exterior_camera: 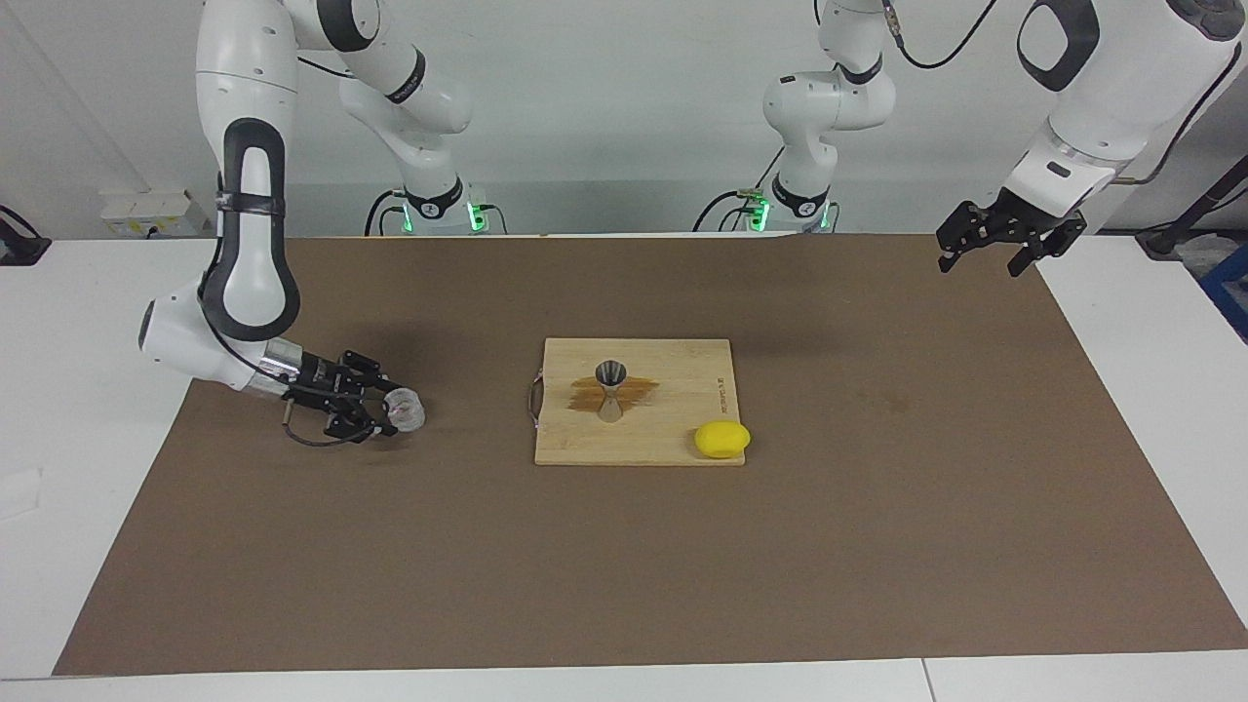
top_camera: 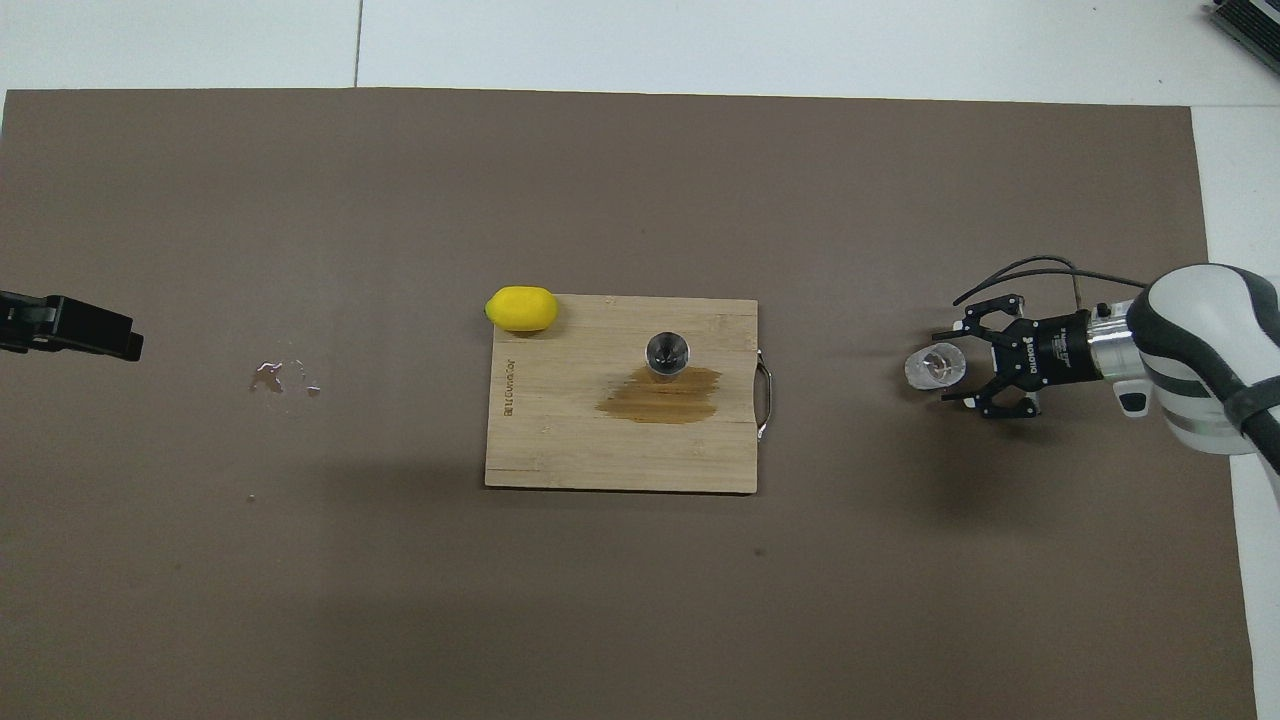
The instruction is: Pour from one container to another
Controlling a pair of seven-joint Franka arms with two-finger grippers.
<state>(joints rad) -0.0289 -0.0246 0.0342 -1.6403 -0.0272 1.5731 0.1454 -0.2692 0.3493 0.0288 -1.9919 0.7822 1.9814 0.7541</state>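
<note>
Right hand point(exterior_camera: 375, 414) lies low over the brown mat point(exterior_camera: 877, 546) toward the right arm's end of the table point(exterior_camera: 58, 292), its fingers spread apart, and the cup point(exterior_camera: 404, 409) stands on the mat just at their tips, free of them. In the facing view the cup looks upright, and there is a dark cable loop under the wrist. The jigger point(exterior_camera: 611, 389) stands upright on the board point(exterior_camera: 682, 439) at mid-table, with a dark wet stain point(exterior_camera: 634, 392) on the wood around its waist. The lemon point(exterior_camera: 721, 439) sits at the board's corner away from the robots, on the left arm's side. The left hand point(exterior_camera: 1009, 239) waits up in the air over the mat's edge at the left arm's end, fingers apart.

From overhead, the right hand point(top_camera: 985, 365) shows a clear gap between the cup point(top_camera: 935, 366) and the finger pads, with the cup just off the tips toward the board point(top_camera: 560, 440). Its rim is a clear ring with a pale bottom. This view also shows a few clear droplets point(top_camera: 283, 378) on the mat point(top_camera: 600, 600) toward the left arm's end, which the facing view barely gives. The jigger point(top_camera: 667, 353) shows its dark mouth, the stain point(top_camera: 660, 393) spreading from it toward the robots, and the metal handle point(top_camera: 765, 394) on the board's edge facing the cup. The lemon point(top_camera: 521, 308) touches the board's corner. Only the dark tip of the left hand point(top_camera: 90, 327) enters at the edge. Bare mat separates cup and board.
</note>
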